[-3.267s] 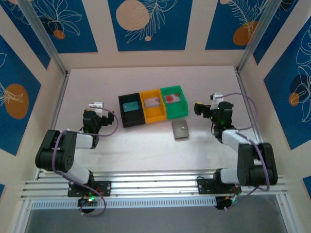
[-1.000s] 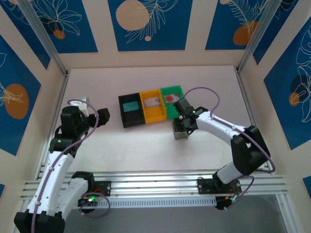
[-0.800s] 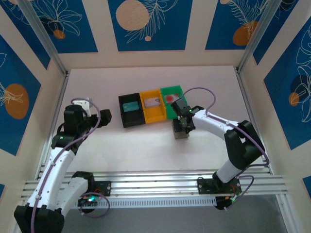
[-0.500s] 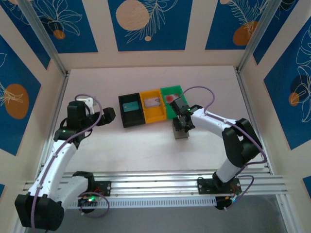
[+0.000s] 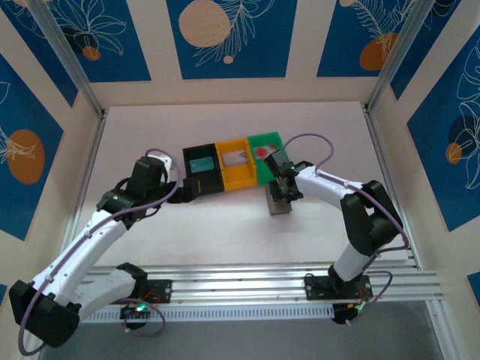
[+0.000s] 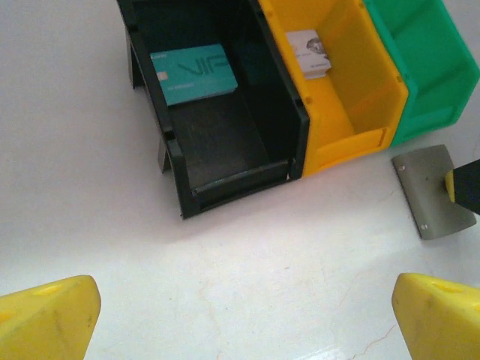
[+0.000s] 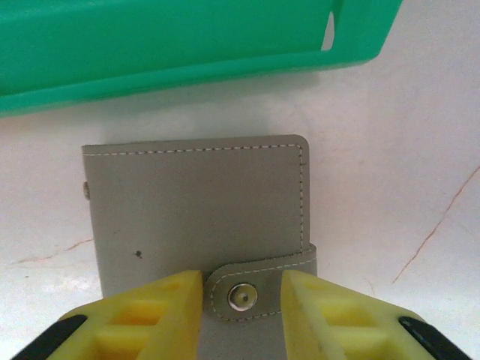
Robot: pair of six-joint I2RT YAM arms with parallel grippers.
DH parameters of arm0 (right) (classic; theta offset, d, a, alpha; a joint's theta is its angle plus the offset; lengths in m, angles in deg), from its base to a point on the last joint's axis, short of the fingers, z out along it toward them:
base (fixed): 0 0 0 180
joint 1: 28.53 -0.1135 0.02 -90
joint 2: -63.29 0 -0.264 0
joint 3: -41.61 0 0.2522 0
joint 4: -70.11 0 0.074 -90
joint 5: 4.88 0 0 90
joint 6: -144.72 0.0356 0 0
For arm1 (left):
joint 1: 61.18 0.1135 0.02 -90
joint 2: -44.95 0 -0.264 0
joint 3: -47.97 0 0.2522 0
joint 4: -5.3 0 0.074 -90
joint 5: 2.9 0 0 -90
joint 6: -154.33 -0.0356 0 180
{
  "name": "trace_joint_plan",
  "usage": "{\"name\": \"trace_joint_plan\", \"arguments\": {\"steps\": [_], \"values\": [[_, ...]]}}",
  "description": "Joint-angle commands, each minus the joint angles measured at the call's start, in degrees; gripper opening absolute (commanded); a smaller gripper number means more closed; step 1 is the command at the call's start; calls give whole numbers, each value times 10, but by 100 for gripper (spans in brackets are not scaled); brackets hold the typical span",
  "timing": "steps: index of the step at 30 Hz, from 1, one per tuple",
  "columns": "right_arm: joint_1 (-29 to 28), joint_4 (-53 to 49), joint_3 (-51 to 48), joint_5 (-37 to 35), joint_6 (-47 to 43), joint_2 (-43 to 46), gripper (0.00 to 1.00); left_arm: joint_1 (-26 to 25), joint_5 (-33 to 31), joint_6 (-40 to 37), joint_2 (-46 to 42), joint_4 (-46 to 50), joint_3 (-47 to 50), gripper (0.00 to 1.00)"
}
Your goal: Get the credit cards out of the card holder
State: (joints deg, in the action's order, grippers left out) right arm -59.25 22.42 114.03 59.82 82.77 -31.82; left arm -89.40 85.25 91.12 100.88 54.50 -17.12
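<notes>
The card holder is a flat grey wallet, folded closed, lying on the table just in front of the green bin. My right gripper is down on it. In the right wrist view the yellow fingers flank the snap tab of the card holder, and my right gripper is closed in on that tab. A pale credit card with a red dot lies in the green bin. A greyish card lies in the orange bin. My left gripper hangs wide open over bare table before the black bin.
Three bins stand side by side: black holding a teal card, orange and green. My left gripper is close to the black bin's front left corner. Walls enclose the table on three sides.
My left arm has swung right and forward to the black bin's front. My right gripper has come down over the card holder and its fingers have narrowed onto the snap tab.
</notes>
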Motion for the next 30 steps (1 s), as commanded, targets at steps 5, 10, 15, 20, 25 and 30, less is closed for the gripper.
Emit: {"name": "trace_joint_plan", "arguments": {"steps": [5,10,15,20,25,30], "values": [[-5,8,-25,9,49,-3,33,-75,-85,70,-16,52,-8,100],[-10,8,-30,0,53,-17,31,-127,-115,100,-11,51,16,100],[-10,21,-47,2,64,-19,23,-174,-136,125,-1,34,34,100],[-9,27,-57,15,70,-10,16,-213,-156,132,21,36,28,100],[-5,32,-73,24,72,7,2,-244,-165,144,34,20,35,100],[-2,46,-88,50,69,21,0,-264,-167,151,50,7,38,100]]}}
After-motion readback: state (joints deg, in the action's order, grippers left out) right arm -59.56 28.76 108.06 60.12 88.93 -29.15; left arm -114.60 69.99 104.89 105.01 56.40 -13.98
